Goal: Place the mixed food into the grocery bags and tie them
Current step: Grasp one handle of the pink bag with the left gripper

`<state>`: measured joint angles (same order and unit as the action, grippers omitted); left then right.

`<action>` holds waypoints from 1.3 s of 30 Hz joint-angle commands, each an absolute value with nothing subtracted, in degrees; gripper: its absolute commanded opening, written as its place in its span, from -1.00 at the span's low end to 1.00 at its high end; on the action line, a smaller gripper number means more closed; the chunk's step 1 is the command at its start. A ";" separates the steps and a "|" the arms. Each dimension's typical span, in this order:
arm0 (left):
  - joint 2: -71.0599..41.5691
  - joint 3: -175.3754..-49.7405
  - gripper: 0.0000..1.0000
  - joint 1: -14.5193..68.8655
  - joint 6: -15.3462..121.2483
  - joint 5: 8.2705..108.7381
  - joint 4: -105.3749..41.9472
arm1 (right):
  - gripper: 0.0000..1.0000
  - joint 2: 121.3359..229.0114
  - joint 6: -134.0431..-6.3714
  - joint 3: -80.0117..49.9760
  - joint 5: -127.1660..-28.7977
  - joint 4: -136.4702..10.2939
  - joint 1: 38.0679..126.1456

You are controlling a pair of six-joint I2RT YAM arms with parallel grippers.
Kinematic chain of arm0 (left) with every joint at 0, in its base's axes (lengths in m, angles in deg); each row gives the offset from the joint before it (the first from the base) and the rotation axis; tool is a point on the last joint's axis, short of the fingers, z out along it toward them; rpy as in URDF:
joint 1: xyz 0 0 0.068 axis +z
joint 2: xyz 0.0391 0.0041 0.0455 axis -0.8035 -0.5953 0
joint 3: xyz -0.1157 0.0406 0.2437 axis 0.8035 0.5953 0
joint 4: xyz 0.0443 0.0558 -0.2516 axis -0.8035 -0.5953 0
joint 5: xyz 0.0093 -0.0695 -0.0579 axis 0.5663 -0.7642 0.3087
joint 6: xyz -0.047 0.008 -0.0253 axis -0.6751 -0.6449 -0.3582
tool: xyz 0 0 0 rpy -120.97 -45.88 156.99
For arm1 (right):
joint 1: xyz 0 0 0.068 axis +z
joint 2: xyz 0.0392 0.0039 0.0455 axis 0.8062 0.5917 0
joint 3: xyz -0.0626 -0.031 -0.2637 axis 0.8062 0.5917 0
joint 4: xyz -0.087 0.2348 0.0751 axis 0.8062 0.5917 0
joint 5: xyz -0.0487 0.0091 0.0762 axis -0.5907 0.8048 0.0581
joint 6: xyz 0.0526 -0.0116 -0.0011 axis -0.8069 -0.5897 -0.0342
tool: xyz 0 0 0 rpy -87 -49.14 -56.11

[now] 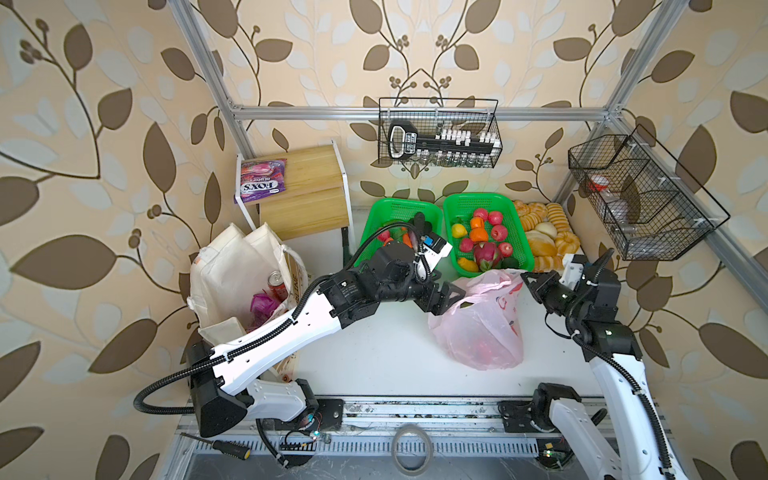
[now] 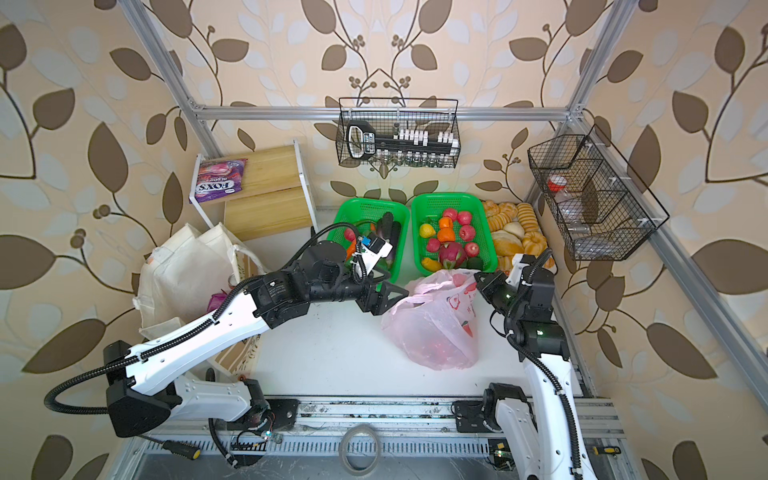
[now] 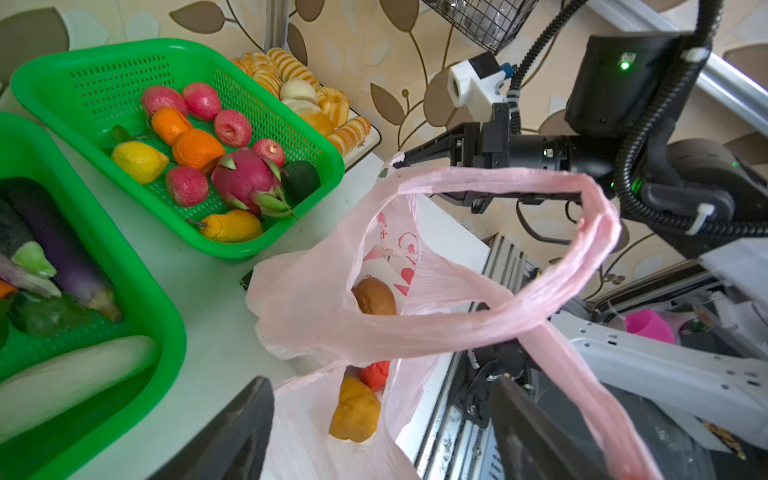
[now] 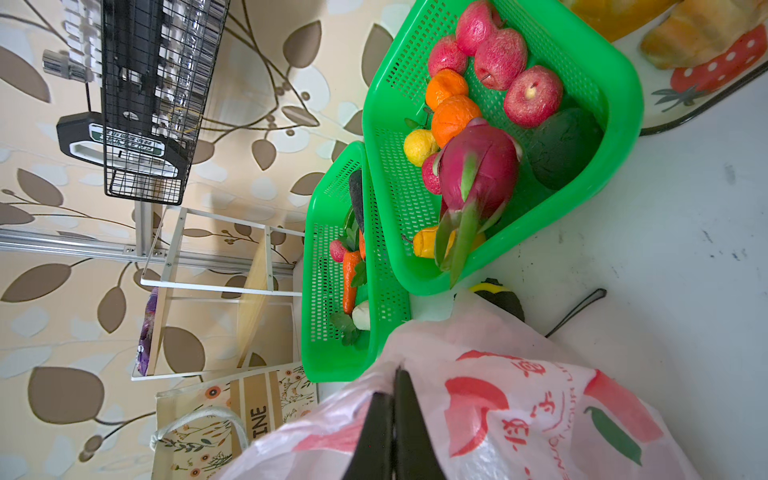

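Observation:
The pink grocery bag point(image 1: 478, 328) lies on the white table, right of centre in both top views. Through its open mouth in the left wrist view I see a brown potato point(image 3: 374, 296), a red tomato point(image 3: 376, 372) and a yellow-brown potato point(image 3: 355, 409). My right gripper point(image 4: 395, 374) is shut on the bag's upper edge and holds a handle strand point(image 3: 498, 176) taut. That strand loops and crosses itself. My left gripper point(image 3: 382, 440) is open over the bag's left side, with nothing pinched between its fingers. The cream canvas tote point(image 1: 224, 270) stands at the left with the red soda can point(image 1: 277, 284) and a purple packet point(image 1: 262, 305) inside.
Two green mesh baskets point(image 1: 374, 216) point(image 1: 451, 208) of fruit and vegetables stand just behind the pink bag, with a tray of bread point(image 1: 544, 232) to their right. A wooden shelf point(image 1: 307, 187) at the back left carries a purple FOX'S packet point(image 1: 262, 180). Wire baskets point(image 1: 440, 133) point(image 1: 640, 195) hang on the frame.

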<state>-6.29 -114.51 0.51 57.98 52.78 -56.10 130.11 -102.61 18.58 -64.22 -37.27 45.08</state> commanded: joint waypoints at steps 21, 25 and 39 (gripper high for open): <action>-22.13 -133.73 0.24 -1.03 68.91 34.85 -62.89 | -1.00 130.79 -102.43 18.31 -62.24 -38.74 45.11; -23.10 -135.79 -0.45 -1.03 67.22 35.30 -64.75 | -1.00 130.88 -102.08 18.07 -61.46 -39.02 45.15; -15.73 -128.35 -1.00 -1.03 65.51 41.13 -54.39 | -1.00 132.05 -100.50 17.15 -60.15 -39.65 46.09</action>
<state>-18.27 -128.72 -0.58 64.93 41.00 -58.52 131.84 -101.33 18.58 -60.96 -38.53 45.73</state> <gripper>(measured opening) 0.045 0.047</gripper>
